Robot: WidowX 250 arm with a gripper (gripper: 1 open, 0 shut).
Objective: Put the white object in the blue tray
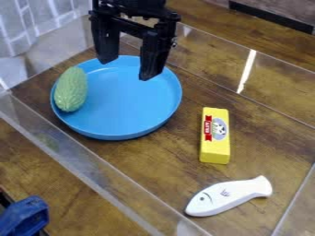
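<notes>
Nothing of the task is done yet, judging from how things lie. The claw (132, 57) hangs over the far part of the blue tray (123, 115), pointing straight down, its two dark fingers spread wide with nothing between them. The tray itself holds only the green oval object inside its rim.

The white object (229, 196) lies on the wooden surface (264, 111) well away from the claw, toward the near right corner of the view, clear of the tray and not touching anything. Between it and the claw's side of the scene stands the yellow block (215, 135), which rests just beside the tray's right rim. The green oval object (70, 88) leans at the tray's left edge, below and left of the claw.

What is left is everything: the claw has to travel to the toy, come down around it, close, lift, carry it back over the rim and let go.

The toy's long axis runs slantwise, from lower left to upper right in the view. Its rounded head (the end with the tiny dark marks) points to the lower left, and the forked tail points to the upper right. A grasp across the narrow body, square to that slant, looks the most sensible.
</notes>
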